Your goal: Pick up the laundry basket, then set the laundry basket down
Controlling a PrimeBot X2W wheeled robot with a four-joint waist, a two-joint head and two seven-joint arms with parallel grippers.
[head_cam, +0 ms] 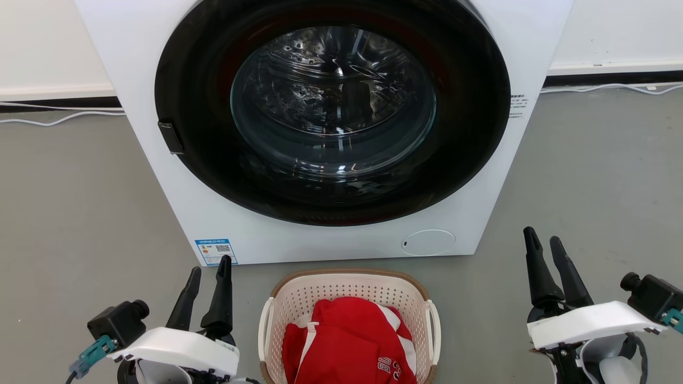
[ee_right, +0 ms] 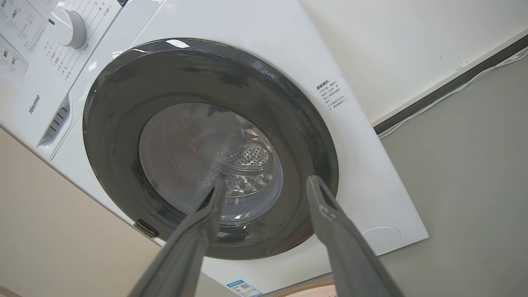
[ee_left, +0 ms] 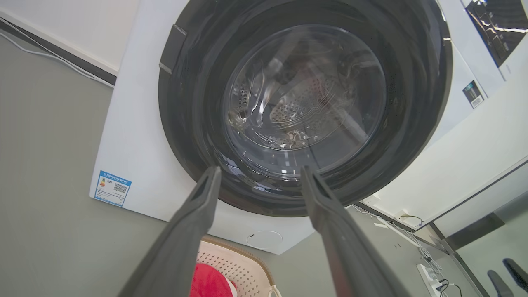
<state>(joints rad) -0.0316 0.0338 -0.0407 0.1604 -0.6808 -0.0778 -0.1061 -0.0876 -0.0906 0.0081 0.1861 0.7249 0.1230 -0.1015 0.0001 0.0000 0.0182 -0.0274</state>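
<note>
From the head view, the cream-white perforated plastic laundry basket (head_cam: 341,290), brown-rimmed and holding a red garment (head_cam: 347,341), sits just before the white front-loading washer (head_cam: 160,176), between the empty, spread-fingered left gripper (head_cam: 211,264) and right gripper (head_cam: 542,235), while the right wrist view adds the washer's white dial (ee_right: 68,28).

Cream perforated laundry basket (head_cam: 341,288), brown rim, white side handles, upright on grey floor (head_cam: 80,213), just before washer (head_cam: 160,176), holding red garment (head_cam: 347,336), apparently a jersey

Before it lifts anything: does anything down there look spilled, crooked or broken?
Nothing stands out. The laundry basket sits upright before the washer, red clothing inside, nothing spilled; left gripper and right gripper open either side.
</note>
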